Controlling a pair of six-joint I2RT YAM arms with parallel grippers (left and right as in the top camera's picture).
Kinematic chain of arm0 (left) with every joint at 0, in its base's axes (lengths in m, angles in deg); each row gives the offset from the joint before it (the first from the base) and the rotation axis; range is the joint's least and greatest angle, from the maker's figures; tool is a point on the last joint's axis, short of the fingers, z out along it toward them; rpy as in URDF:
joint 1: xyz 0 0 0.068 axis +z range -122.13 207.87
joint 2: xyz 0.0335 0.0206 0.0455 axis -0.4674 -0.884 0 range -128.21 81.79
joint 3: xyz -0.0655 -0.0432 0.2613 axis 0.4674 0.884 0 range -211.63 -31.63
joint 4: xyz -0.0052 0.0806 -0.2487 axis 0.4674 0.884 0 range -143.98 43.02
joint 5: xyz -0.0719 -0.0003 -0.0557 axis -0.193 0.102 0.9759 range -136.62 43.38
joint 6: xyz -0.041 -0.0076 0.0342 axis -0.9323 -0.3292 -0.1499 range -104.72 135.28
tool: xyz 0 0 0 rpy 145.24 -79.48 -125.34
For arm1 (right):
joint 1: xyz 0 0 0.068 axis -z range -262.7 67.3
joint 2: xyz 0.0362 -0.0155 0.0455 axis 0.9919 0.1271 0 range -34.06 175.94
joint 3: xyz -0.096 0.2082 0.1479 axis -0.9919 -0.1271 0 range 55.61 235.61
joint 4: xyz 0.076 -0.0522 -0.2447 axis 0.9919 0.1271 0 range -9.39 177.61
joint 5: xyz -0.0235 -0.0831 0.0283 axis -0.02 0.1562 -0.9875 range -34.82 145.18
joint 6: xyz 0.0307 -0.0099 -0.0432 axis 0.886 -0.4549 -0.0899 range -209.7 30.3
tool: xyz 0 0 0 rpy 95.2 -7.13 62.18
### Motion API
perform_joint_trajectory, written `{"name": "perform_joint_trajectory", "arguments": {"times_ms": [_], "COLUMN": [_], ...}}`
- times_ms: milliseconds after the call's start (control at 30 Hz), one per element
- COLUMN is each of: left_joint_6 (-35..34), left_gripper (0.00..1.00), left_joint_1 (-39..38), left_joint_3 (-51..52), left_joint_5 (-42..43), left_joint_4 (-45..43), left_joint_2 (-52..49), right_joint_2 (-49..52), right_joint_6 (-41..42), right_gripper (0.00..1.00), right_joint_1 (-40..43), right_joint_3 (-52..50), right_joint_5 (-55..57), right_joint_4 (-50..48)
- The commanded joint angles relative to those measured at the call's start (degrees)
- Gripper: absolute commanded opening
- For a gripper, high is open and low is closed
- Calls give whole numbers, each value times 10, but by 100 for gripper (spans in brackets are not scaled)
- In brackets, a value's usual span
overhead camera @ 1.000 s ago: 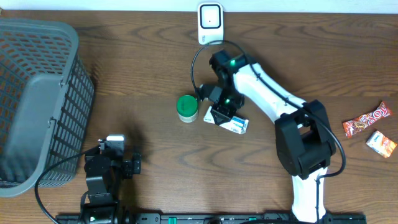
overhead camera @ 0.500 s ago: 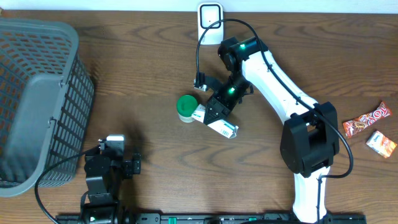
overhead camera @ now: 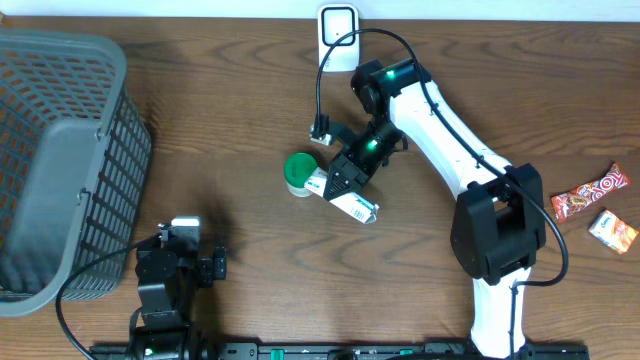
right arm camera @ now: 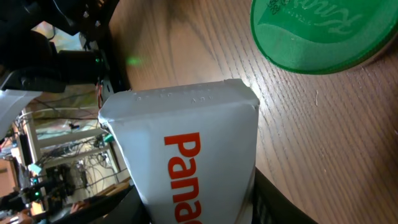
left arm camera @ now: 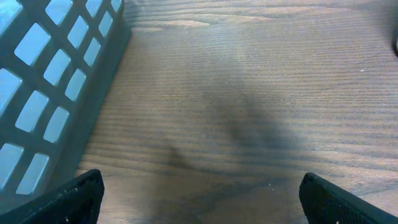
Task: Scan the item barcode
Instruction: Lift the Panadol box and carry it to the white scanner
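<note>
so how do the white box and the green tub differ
The white box is rectangular and clamped in the right gripper; the green tub is round and stands ungripped on the table. The box shows orange lettering, the tub raised script on top. Both are close together.

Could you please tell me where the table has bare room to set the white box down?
Bare wood lies between the basket and the green-lidded tub, and another patch between the right arm and the snack packets. The far edge right of the scanner is free too. It is crowded around the tub, with the held white box close beside it.
</note>
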Motion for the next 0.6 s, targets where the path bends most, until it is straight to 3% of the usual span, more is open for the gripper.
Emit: {"name": "perform_joint_trajectory", "arguments": {"times_ms": [0, 200, 400, 567], "left_joint_6": [1, 1, 1, 1], "left_gripper": [100, 100, 100, 100], "left_joint_1": [-1, -1, -1, -1], "left_joint_3": [8, 8, 8, 8], "left_joint_5": [-7, -7, -7, -7], "left_joint_4": [14, 14, 14, 14], "left_joint_2": [1, 1, 1, 1], "right_joint_2": [-4, -4, -4, -4], "right_joint_6": [-1, -4, 92, 84], "right_gripper": [24, 27, 30, 35], "right_joint_1": [5, 5, 4, 4], "right_joint_3": [13, 17, 49, 72], "right_joint_5": [-18, 17, 203, 284], "right_joint_4": [0, -32, -144, -201]}}
